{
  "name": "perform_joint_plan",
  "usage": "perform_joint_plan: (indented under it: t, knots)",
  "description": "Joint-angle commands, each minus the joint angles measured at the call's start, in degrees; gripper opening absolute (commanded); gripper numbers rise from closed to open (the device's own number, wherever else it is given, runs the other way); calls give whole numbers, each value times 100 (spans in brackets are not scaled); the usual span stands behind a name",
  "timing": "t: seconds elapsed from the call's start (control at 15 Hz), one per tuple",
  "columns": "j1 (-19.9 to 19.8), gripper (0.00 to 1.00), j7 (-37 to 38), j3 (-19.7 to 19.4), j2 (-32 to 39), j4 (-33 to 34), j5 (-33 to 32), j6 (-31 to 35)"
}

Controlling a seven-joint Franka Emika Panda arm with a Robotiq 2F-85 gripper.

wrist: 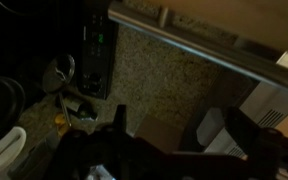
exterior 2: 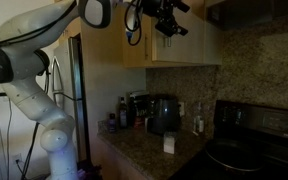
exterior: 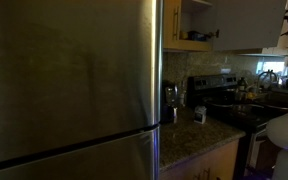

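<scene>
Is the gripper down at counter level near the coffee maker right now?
No, in an exterior view the gripper hangs up high in front of the upper cabinet, well above the coffee maker on the countertop.

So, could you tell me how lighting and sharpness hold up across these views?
In an exterior view the fridge door shows dull sheen and the window blows out; in an exterior view the gripper is a dark silhouette against the cabinet; the wrist view is dim and soft, but the granite and the stove's control panel are legible.

Fridge (exterior: 69,80) brushed stainless steel, dull sheen. Countertop (exterior 2: 144,150) speckled granite, polished. Cabinet (exterior 2: 189,50) smooth light wood, matt. Robot arm (exterior 2: 29,95) glossy white plastic. Stovetop (exterior 2: 244,158) glossy black.
</scene>
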Motion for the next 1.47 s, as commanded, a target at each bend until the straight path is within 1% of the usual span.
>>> perform_joint_plan:
  t: [0.0,0.2,0.27,0.4,0.6,0.67,0.73,0.8,0.93,1.0,1.07,1.13,1.2,1.33,1.4]
  knots:
    - [158,100,-182,41,-544,-506,426,-680]
    - [-40,100,-47,602,-1222,-1398,608,-847]
    - [-48,100,-9,781,-1419,-1649,698,-911]
    - [30,100,36,1138,-1786,-2109,921,-1053]
    - [203,100,174,1801,-2300,-2674,1285,-1280]
    - [272,100,241,2018,-2438,-2786,1397,-1364]
    - [321,100,346,1969,-2494,-2481,1310,-1841]
    - [404,100,416,2121,-2570,-2465,1325,-1972]
    - [583,100,292,2420,-2588,-2227,1314,-2275]
    - [678,100,83,2664,-2565,-2136,1391,-2049]
    - [701,100,-34,2905,-2542,-2124,1494,-1640]
    - [685,100,32,3118,-2471,-2055,1535,-1320]
    - [664,100,80,3253,-2463,-2042,1441,-1165]
    - [535,100,-195,3460,-2548,-2247,986,-699]
    - [582,100,-408,3415,-2618,-2451,961,-262]
